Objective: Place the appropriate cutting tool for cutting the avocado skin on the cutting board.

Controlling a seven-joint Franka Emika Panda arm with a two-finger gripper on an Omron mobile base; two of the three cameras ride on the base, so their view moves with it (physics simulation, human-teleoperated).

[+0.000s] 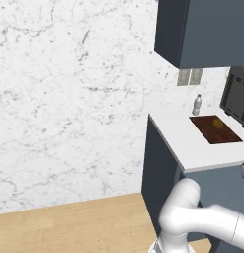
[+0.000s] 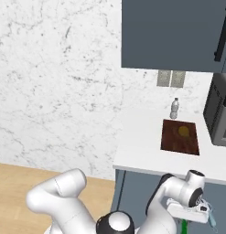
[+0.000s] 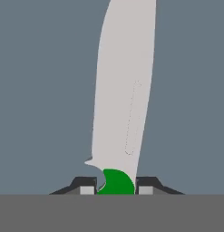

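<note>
In the hand view my gripper (image 3: 115,185) is shut on the cutting tool (image 3: 124,90). The fingers grip its bright green handle and the pale blade points away from the hand against a plain grey-blue surface. The right base view shows the hand low at the lower right, below the counter's front edge, with the green handle (image 2: 184,226) sticking out under it. On the white counter lies the dark reddish-brown cutting board (image 1: 216,132) (image 2: 180,139). The small yellowish avocado (image 1: 218,123) (image 2: 183,131) sits on the board's far part.
A small clear bottle (image 1: 197,105) (image 2: 174,109) stands behind the board by the marble wall. A dark microwave (image 1: 237,94) (image 2: 218,114) stands right of the board, under a dark wall cabinet (image 2: 174,32). The counter (image 1: 185,143) (image 2: 137,151) ends at its left; wooden floor lies beyond.
</note>
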